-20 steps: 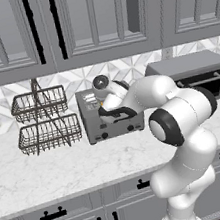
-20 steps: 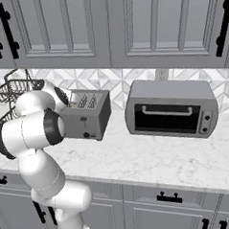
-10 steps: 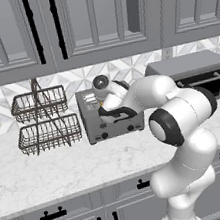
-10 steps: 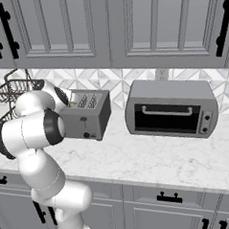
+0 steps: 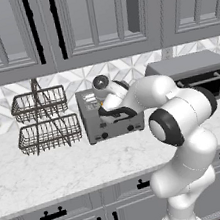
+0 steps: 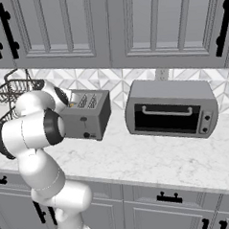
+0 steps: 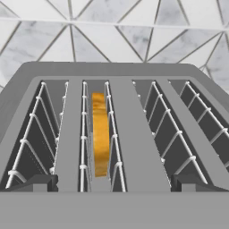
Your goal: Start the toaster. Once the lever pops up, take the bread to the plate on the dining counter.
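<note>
Nothing moved since before | boxy grey metal toaster point(image 7: 114, 134), frame centre | thin golden bread slice point(image 7: 100, 134) upright in second slot | wire-lined slots | gripper point(image 7: 114, 183) spread wide

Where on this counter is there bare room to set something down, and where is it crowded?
Bare marble runs along the counter's front edge before the toaster and the toaster oven, widest before the oven. A narrower gap lies between those two. It is crowded at the toaster, where the arm hangs over it beside the wire basket rack.

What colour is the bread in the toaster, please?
Golden-orange bread, clearest in the hand view.
</note>
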Tool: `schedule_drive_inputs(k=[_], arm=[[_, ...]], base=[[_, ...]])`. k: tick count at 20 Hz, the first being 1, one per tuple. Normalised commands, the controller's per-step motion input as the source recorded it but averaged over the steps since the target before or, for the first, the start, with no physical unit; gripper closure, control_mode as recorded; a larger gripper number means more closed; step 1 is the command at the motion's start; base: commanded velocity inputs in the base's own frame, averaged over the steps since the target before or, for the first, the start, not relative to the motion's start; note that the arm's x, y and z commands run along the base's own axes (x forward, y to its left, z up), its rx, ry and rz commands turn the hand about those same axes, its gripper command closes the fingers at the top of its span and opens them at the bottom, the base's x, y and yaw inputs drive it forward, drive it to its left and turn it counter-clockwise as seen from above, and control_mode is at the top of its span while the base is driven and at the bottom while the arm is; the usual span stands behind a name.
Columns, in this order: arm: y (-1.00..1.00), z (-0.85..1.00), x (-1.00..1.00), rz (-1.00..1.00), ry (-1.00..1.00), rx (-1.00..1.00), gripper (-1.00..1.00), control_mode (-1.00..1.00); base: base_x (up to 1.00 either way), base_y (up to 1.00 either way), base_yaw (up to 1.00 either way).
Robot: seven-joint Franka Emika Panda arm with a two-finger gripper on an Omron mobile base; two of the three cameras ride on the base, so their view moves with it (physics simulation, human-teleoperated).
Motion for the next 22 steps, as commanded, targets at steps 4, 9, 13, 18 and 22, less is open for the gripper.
schedule_drive_inputs(k=[4, 9, 13, 18, 22], arm=[[0.00, 0.00, 0.00, 0.00, 0.00, 0.00, -1.00, -1.00], [0.00, 0.00, 0.00, 0.00, 0.00, 0.00, -1.00, -1.00], [0.00, 0.00, 0.00, 0.00, 0.00, 0.00, -1.00, -1.00], [0.00, 0.00, 0.00, 0.00, 0.00, 0.00, -1.00, -1.00], [0.00, 0.00, 0.00, 0.00, 0.00, 0.00, -1.00, -1.00]], base=[[0.00, 0.00, 0.00], [0.00, 0.00, 0.00], [0.00, 0.00, 0.00], [0.00, 0.00, 0.00], [0.00, 0.00, 0.00]])
